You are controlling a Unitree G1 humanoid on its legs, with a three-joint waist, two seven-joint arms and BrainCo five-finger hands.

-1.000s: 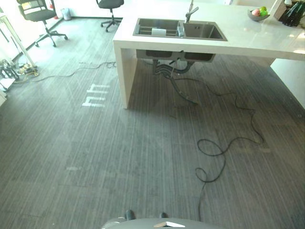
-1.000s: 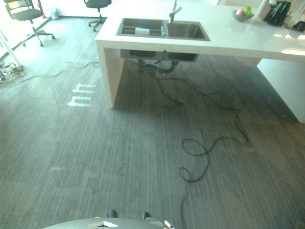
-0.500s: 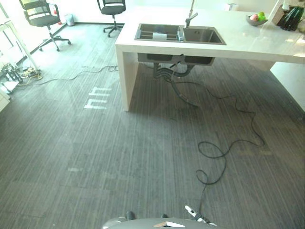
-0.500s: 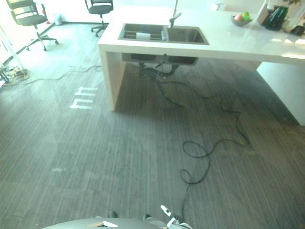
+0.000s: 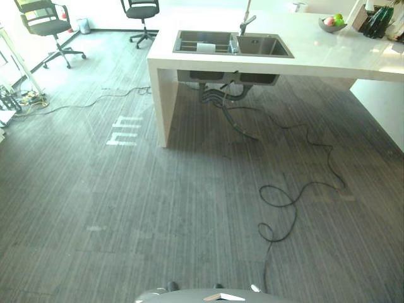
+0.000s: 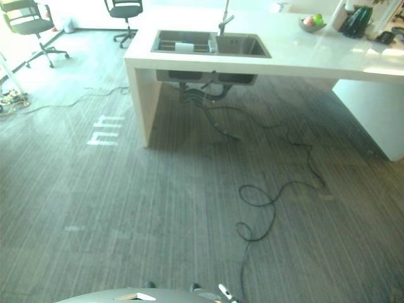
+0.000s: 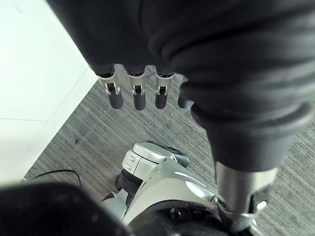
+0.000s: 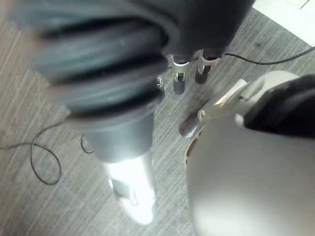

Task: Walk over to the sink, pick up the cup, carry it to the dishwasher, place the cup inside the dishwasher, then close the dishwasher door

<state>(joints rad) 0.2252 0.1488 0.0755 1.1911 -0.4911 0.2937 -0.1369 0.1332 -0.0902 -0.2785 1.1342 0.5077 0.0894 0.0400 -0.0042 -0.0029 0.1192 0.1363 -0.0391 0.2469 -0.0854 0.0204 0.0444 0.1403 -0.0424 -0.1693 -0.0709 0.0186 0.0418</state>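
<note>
The cup (image 5: 206,46), white, is seen in the left basin of the sink (image 5: 268,45). The left hand (image 7: 139,96) and right hand (image 8: 178,82) are held with fingers straight and relaxed, empty, well apart from the sink.

The floor (image 5: 158,208) looks like matt grey carpet with a fine ribbed weave. The counter (image 5: 341,53) is white, smooth and glossy, throwing back the light. The sink (image 5: 268,47) set in it is dull grey metal, and the tap (image 5: 245,20) is a brighter metal. The left hand (image 7: 136,91) has silver, metal-looking fingers with matt dark tips, under a dark ribbed cover (image 7: 231,64) with a soft, rubbery sheen.
</note>
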